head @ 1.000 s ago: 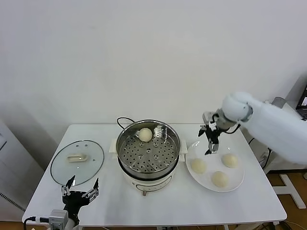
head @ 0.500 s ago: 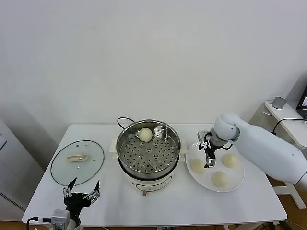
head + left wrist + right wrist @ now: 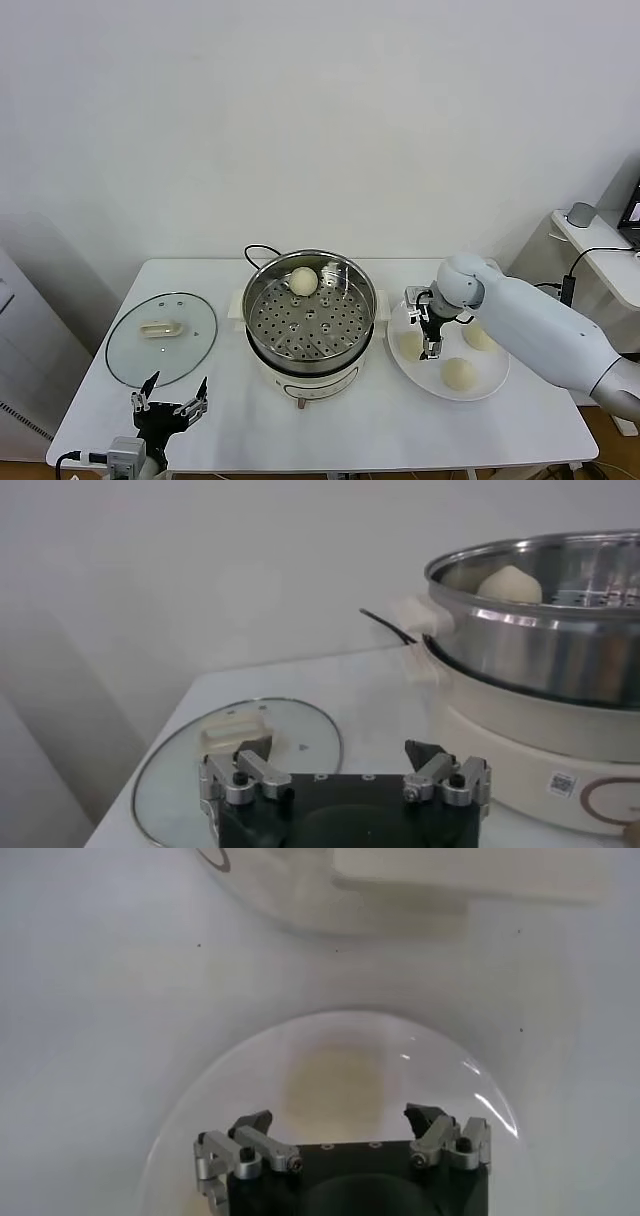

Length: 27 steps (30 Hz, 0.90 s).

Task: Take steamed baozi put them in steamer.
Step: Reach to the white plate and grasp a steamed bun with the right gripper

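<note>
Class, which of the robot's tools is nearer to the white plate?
Right. The right tool hangs open just above the white plate; the left tool waits across the table near the glass lid.

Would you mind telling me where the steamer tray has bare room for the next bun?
The steamer tray is bare across its front and middle; one baozi sits at the back rim. The plate is crowded, with the open right gripper over its buns.

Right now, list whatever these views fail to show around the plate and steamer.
- Head view: right end effector covers part of the baozi beneath it; contact unclear.
- Right wrist view: that baozi is only a blurred pale patch.
- Left wrist view: steamer cut off by the frame edge; plate out of view.
</note>
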Each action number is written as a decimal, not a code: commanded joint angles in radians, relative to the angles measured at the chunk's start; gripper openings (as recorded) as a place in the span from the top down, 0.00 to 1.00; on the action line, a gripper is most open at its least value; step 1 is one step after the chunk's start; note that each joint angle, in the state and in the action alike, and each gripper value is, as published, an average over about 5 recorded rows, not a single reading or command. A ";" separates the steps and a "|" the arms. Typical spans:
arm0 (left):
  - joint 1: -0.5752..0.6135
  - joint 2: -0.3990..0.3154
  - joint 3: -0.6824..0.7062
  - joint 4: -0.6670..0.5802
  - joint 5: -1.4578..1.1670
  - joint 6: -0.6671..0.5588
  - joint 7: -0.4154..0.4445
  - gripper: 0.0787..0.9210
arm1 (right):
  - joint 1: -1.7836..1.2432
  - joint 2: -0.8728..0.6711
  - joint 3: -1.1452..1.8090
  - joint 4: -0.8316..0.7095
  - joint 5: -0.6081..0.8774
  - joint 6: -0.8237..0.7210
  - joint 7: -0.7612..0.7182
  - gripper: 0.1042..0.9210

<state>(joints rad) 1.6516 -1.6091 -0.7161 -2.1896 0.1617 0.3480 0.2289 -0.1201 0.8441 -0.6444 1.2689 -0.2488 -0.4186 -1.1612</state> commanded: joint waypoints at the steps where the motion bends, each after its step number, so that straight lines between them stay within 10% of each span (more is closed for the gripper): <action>1: -0.002 0.001 -0.002 0.003 0.004 -0.002 -0.001 0.12 | -0.020 0.022 0.010 -0.031 -0.011 0.000 0.016 0.12; 17: -0.005 -0.002 -0.002 0.004 0.005 -0.003 -0.001 0.12 | -0.030 0.031 0.011 -0.041 -0.010 -0.013 0.017 0.13; 27: -0.012 -0.006 0.000 0.004 0.006 -0.001 -0.001 0.12 | -0.002 0.001 0.022 -0.029 0.022 -0.023 0.013 0.43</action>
<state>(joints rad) 1.6419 -1.6091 -0.7178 -2.1854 0.1659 0.3463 0.2284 -0.1394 0.8582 -0.6253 1.2350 -0.2456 -0.4360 -1.1490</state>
